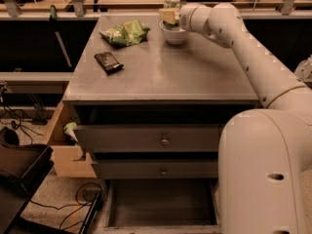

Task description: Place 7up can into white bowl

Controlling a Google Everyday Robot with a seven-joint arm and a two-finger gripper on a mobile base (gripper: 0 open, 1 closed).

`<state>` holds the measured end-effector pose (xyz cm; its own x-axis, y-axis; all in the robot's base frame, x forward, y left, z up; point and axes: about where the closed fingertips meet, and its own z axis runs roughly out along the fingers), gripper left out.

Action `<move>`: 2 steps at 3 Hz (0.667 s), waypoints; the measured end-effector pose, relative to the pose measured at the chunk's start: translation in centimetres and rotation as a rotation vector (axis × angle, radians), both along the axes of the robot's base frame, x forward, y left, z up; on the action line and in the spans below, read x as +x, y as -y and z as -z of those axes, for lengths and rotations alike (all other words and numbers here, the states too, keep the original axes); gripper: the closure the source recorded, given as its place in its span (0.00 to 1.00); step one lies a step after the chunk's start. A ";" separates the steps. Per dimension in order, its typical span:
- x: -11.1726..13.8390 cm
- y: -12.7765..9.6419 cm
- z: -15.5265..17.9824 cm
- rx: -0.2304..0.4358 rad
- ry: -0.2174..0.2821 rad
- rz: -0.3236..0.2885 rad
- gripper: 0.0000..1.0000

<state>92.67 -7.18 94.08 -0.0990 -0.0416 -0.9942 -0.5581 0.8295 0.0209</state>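
Grey desk (161,77) with drawers below: at its far edge, right of the middle, the end effector (169,15) is opening around the 7up can (171,3), having let go of it in the white bowl (174,35); a green snack bag (125,33) lies nearer the far left corner

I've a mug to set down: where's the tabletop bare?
Bare: the table, across its front and right of the dark packet. Crowded: the back edge, with snack bag, white bowl, and the pincer at the 7up can in it.
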 end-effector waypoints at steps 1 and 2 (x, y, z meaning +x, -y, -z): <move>0.0 -0.3 0.1 0.000 -0.002 -0.004 0.06; 0.1 -0.5 0.2 0.001 -0.003 -0.006 0.00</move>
